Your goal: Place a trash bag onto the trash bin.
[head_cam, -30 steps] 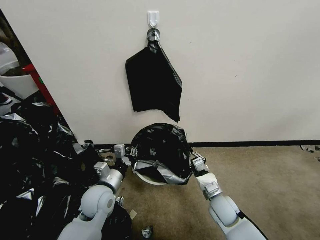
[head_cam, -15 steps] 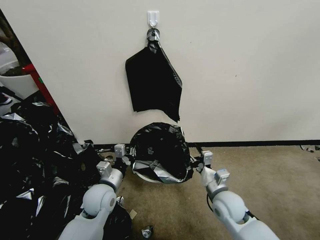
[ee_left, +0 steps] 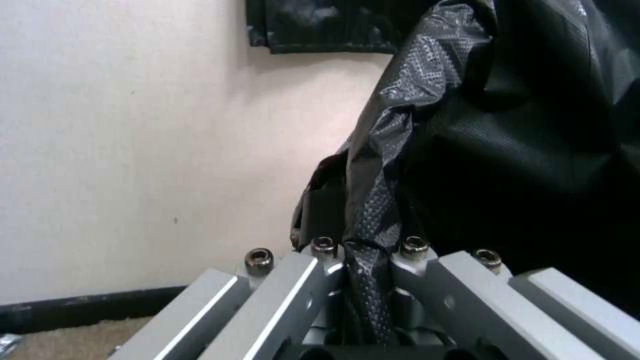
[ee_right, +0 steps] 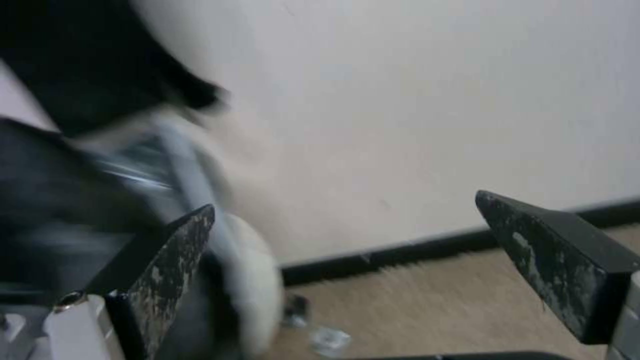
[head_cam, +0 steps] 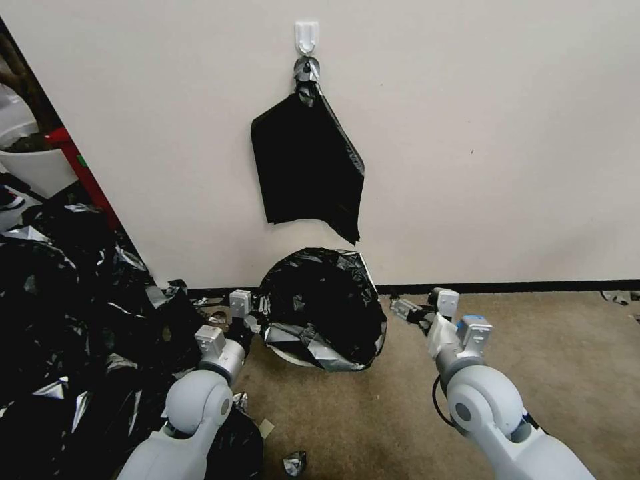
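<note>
The trash bag (head_cam: 320, 303) is lying draped over the mouth of the trash bin (head_cam: 297, 360), which is sitting on the tan carpet (head_cam: 533, 360) at the foot of the cream wall (head_cam: 480, 133). The glossy black plastic is covering nearly the whole opening and spilling down the near side in silvery-grey folds, leaving a sliver of the cream-white rim peeking out at the near left.

The left gripper (head_cam: 257, 312) is sitting at the left edge of the bin, touching the bag. In the left wrist view, the left gripper (ee_left: 365, 260) is pinching a twisted strip of the bag's (ee_left: 507, 150) plastic, its fingers (ee_left: 300, 285) closed tightly against the film with nothing else between them.

The right gripper (head_cam: 403, 308) is hovering just to the right of the bin, apart from the bag with a gap of carpet showing between them. In the right wrist view, the right gripper (ee_right: 347, 260) is standing spread wide, its two dark pads far from each other and gripping nothing, with wall, black baseboard (ee_right: 427, 247) and carpet showing between them, and the bin's pale rim (ee_right: 257, 280) lying blurred beside one pad.

Above the bin, a flat black bundle (head_cam: 307, 167) is hanging from a white wall hook (head_cam: 306, 35). A big heap of black plastic scraps (head_cam: 60, 313) is filling the floor at the left, and a white planter tub (head_cam: 37, 167) is standing at the far left
</note>
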